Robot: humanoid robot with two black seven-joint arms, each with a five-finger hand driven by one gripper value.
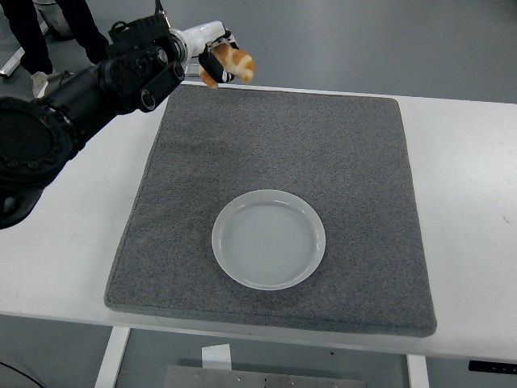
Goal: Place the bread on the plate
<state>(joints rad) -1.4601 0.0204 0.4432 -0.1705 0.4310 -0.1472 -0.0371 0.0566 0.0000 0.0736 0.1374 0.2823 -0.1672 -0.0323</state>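
My left hand is shut on a golden-brown piece of bread and holds it in the air above the far left corner of the grey mat. The black left arm reaches in from the left edge. A round white plate lies empty on the mat, near its middle front, well below and to the right of the hand. The right arm is out of view.
The mat covers most of the white table. A person's legs show at the top left, beyond the table. Grey floor lies behind the far edge.
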